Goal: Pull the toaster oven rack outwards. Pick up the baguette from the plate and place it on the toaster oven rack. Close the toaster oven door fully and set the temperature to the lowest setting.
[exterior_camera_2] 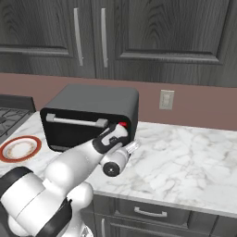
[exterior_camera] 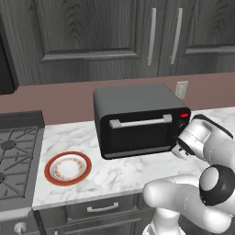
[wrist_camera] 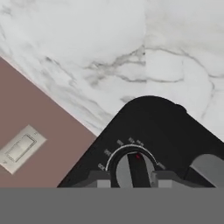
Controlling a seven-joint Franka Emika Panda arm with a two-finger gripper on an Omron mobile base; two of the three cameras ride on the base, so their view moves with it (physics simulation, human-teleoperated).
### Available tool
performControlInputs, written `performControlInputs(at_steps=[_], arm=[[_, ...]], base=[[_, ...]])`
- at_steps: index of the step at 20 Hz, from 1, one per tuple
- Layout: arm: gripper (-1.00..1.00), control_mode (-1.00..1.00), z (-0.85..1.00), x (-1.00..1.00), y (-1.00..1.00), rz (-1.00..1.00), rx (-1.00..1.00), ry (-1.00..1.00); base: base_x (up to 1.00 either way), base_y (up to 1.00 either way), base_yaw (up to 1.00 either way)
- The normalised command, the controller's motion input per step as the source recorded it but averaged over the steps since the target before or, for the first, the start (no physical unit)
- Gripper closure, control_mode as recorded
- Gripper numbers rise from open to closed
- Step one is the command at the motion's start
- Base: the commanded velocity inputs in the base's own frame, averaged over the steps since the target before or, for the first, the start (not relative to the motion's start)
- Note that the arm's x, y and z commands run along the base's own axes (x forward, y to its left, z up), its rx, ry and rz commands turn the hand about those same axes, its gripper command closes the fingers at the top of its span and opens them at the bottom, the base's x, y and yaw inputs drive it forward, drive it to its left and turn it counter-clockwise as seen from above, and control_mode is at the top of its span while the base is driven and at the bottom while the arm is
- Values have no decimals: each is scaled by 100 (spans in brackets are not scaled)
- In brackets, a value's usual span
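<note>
Black toaster oven (exterior_camera: 137,120) sits on the marble counter (exterior_camera_2: 185,162) against the back wall, toaster oven door (exterior_camera: 137,131) shut with its silver bar handle across the top. Plate (exterior_camera: 68,168) lies on the counter to the oven's left, well apart from it, nothing on it that I can make out; stove grate further left of the oven. End effector (wrist_camera: 130,180) is at the oven's right front edge, just under the red light (exterior_camera: 184,115). Hand view: its two fingers (wrist_camera: 99,179) sit either side of a round knob (wrist_camera: 130,168) with white tick marks around it, gap narrow, looks closed onto the knob but contact is at the frame edge so not certain. Wall light switch behind the oven to its right. Baguette and rack not visible with the door closed
</note>
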Motion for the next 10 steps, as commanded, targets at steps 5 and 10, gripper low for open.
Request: performControlInputs(at_steps=[5, 10], arm=[[100, -100, -42, 0, 14, 0, -2, -13], [100, -100, -38, 0, 5, 0, -10, -13]], base=[[0, 0, 0], [0, 0, 0]])
